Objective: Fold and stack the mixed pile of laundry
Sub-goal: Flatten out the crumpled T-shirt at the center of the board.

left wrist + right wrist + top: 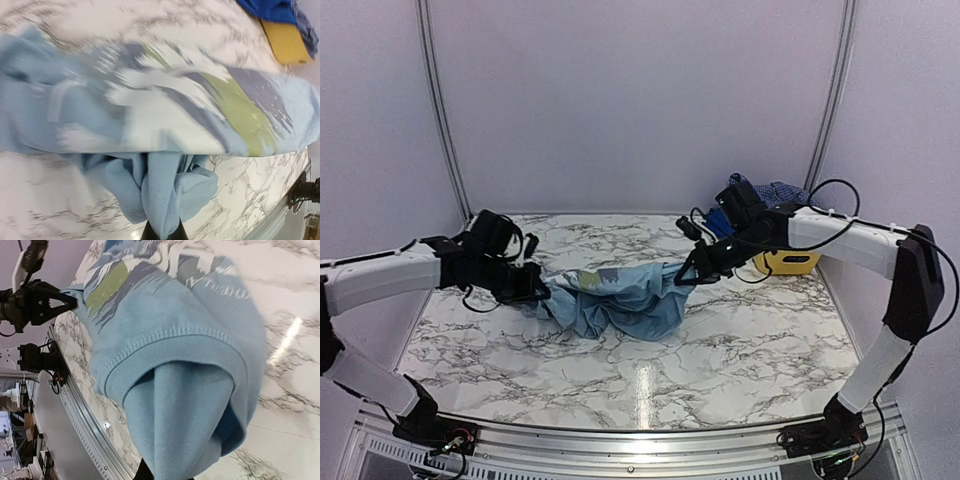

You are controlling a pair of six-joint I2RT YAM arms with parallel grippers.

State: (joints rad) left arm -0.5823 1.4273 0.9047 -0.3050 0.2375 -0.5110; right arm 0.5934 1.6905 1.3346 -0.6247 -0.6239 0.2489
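A pale sky-blue T-shirt (620, 300) with white and green print hangs stretched between my two grippers, sagging onto the marble table (740, 350). My left gripper (538, 285) is shut on its left end; in the left wrist view a fold of the T-shirt (165, 115) is pinched in that gripper (163, 233). My right gripper (688, 272) is shut on the right end, where the hemmed T-shirt (180, 340) bunches over the gripper (165, 477). The rest of the laundry pile, a royal-blue piece (723, 222) and a checked shirt (782, 190), lies at the back right.
A small yellow basket (788, 262) stands at the back right under those garments, close behind my right arm; it also shows in the left wrist view as the yellow basket (285, 42). A metal rail (640, 440) runs along the table's near edge.
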